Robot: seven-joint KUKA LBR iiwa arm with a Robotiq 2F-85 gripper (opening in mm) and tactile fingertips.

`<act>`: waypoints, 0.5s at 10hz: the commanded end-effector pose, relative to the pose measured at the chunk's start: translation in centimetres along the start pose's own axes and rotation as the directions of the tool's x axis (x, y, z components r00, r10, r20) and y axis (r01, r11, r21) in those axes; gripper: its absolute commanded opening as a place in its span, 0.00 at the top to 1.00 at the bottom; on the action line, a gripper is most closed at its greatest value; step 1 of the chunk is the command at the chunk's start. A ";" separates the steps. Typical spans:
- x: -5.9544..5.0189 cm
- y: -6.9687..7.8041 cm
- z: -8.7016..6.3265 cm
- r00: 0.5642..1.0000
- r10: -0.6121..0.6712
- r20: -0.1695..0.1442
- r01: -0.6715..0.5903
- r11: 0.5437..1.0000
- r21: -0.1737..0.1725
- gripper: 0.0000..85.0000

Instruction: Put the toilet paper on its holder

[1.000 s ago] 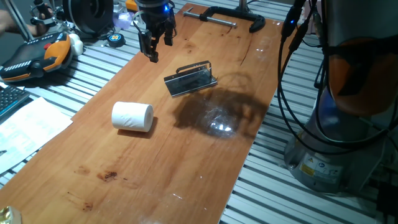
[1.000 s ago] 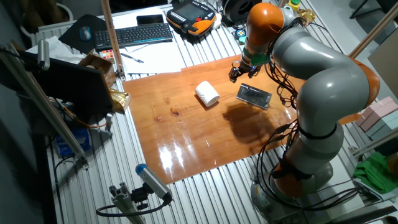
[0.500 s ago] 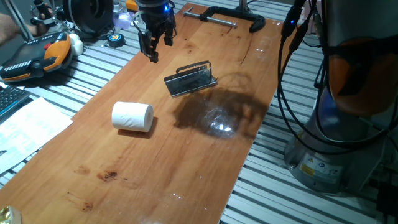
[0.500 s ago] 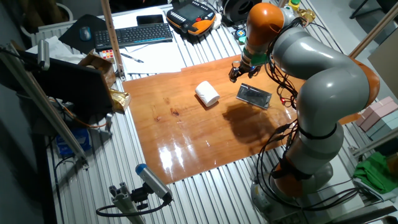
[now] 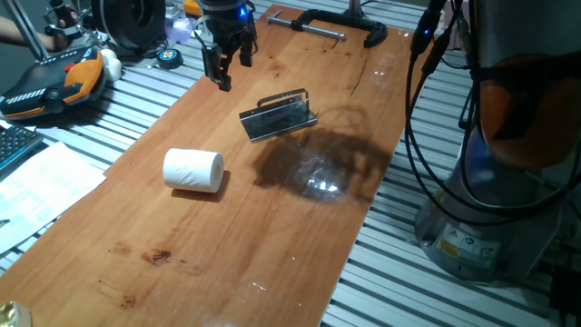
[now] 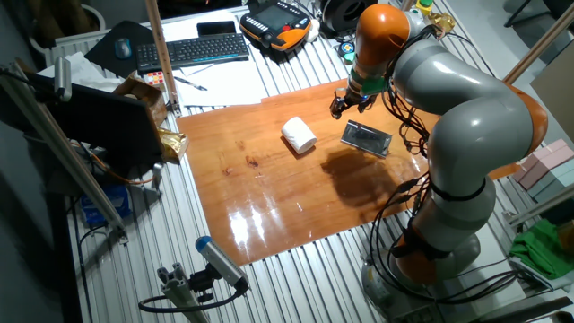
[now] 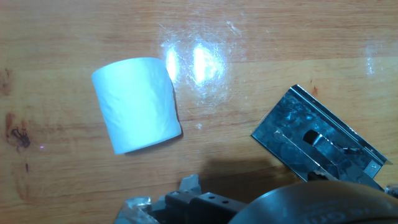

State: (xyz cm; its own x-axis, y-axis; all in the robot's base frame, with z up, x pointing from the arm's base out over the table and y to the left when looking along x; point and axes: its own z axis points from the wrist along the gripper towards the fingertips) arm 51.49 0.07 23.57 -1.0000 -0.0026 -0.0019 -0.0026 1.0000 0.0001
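The toilet paper point(image 5: 192, 170) is a white roll lying on its side on the wooden table, left of centre; it also shows as the roll point(image 6: 299, 135) and, in the hand view, as the roll point(image 7: 137, 104) at upper left. The holder point(image 5: 280, 115), a dark metal plate with a thin wire bar, rests flat on the wood to the right of the roll; the holder point(image 6: 366, 138) and holder point(image 7: 317, 140) appear in the other views too. My gripper point(image 5: 227, 65) hangs above the table's far edge, behind both, fingers apart and holding nothing.
A black clamp with a silver bar point(image 5: 336, 25) grips the far table end. An orange-black pendant point(image 5: 54, 82) and papers lie off the left edge, a keyboard point(image 6: 193, 49) beyond. The arm's base point(image 5: 490, 218) stands right of the table.
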 end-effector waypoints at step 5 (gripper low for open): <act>0.0 0.0 0.0 0.956 -0.138 -0.258 0.169 0.980 0.102 0.99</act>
State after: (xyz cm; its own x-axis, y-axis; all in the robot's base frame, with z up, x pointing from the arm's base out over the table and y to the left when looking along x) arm 51.53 0.02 23.61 -0.9808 -0.1379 0.1378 -0.1529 0.9827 -0.1047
